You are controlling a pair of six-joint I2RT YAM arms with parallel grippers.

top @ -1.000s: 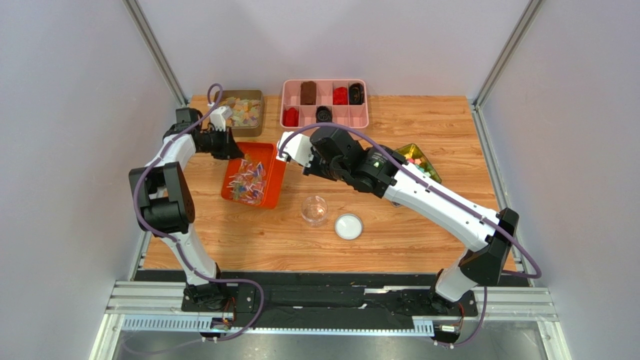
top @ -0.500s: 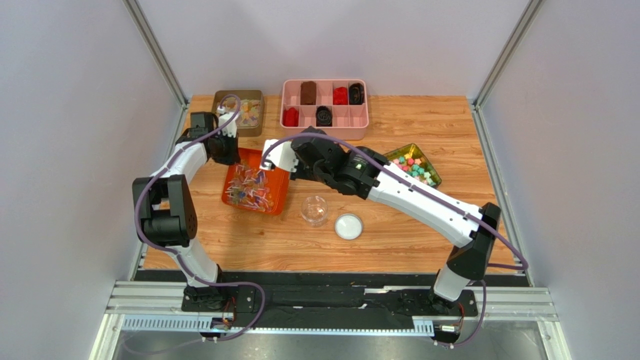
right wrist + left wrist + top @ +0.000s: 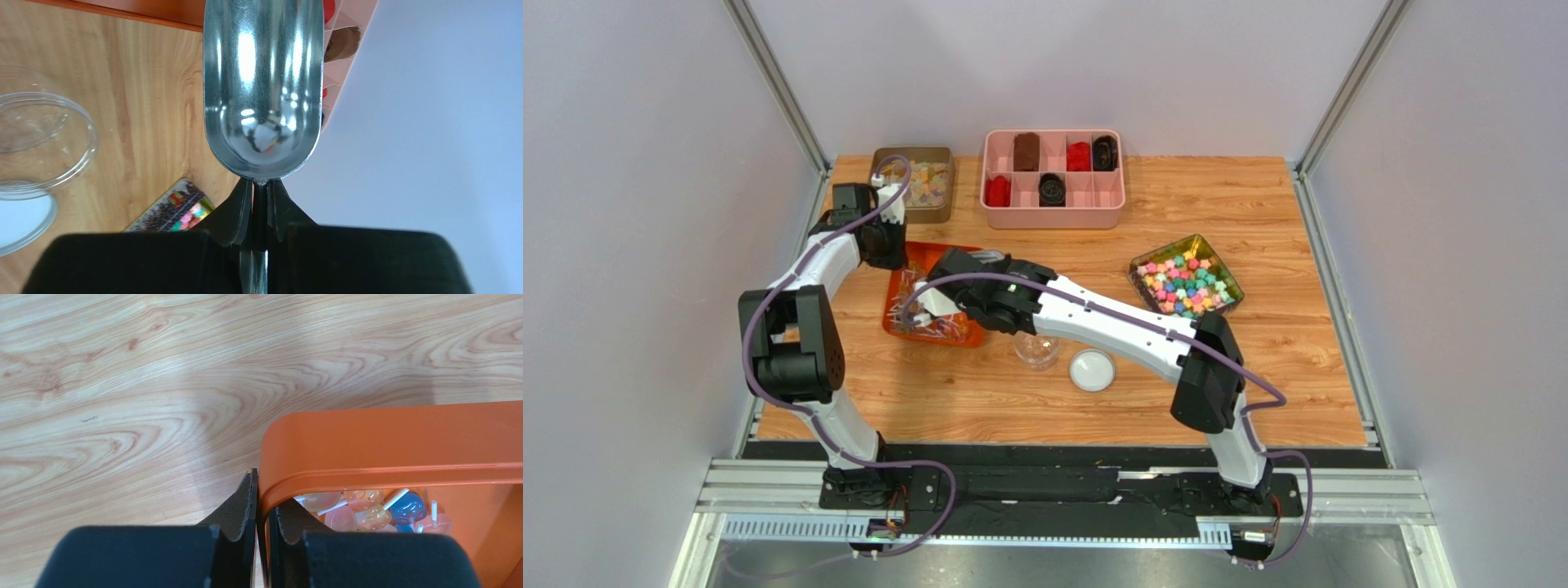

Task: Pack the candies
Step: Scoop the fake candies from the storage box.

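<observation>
Both grippers are pinching. The left gripper (image 3: pixel 261 499) clamps the orange tray (image 3: pixel 393 441) by its rim at the 11 o'clock corner. The right gripper (image 3: pixel 261 196) clamps the metal scoop (image 3: pixel 264 79) by its handle. The candies (image 3: pixel 368 514) lie inside the tray, at 9 o'clock from the centre of the table (image 3: pixel 1259 368).

Candies (image 3: pixel 362 516) lie in tray (image 3: pixel 393 441), left of jar (image 3: pixel 1036 352).

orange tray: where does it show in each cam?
Top external: left of centre, orange tray partly under the right arm.
Left wrist: lower right; left gripper pinches its corner rim.
Right wrist: thin orange strip, top-left edge, left of the metal scoop.
Shared landmark: wooden tabletop.
</observation>
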